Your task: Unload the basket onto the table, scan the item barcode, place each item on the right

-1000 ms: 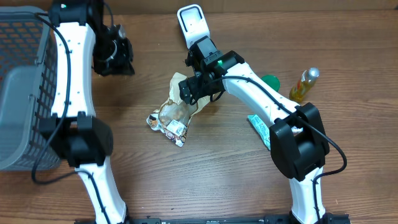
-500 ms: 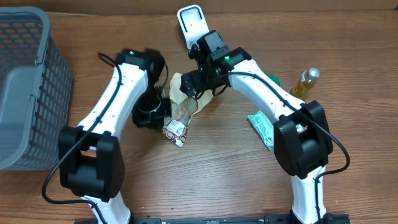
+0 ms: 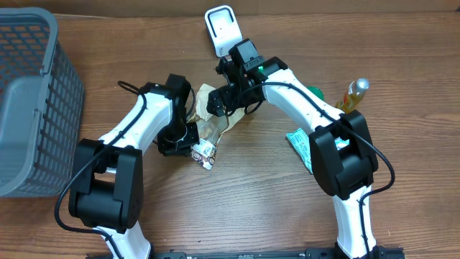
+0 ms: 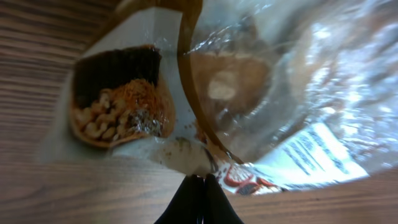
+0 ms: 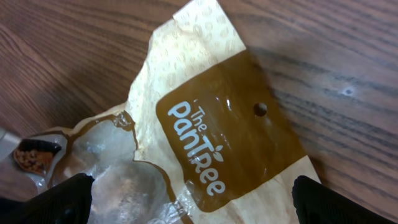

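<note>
Overhead view: the Pantree snack bag (image 3: 210,128) lies crumpled in the middle of the wooden surface (image 3: 251,208), just below the white scanner (image 3: 221,27). Down at the left wrist, the left fingers (image 4: 198,200) are pressed tight together. Their tips sit right at the bag's lower edge, near a white printed label (image 4: 317,155). Whether any film is nipped between them, I can't tell. Over on the right wrist, the right fingers (image 5: 62,196) stand wide apart above the bag's brown top flap, gripping nothing. Off to the left sits a grey basket (image 3: 61,79). On the right, well apart from the bag, there's a yellow bottle (image 3: 352,97), something green (image 3: 313,93) beside it, and a teal packet (image 3: 300,150) lying flat.
</note>
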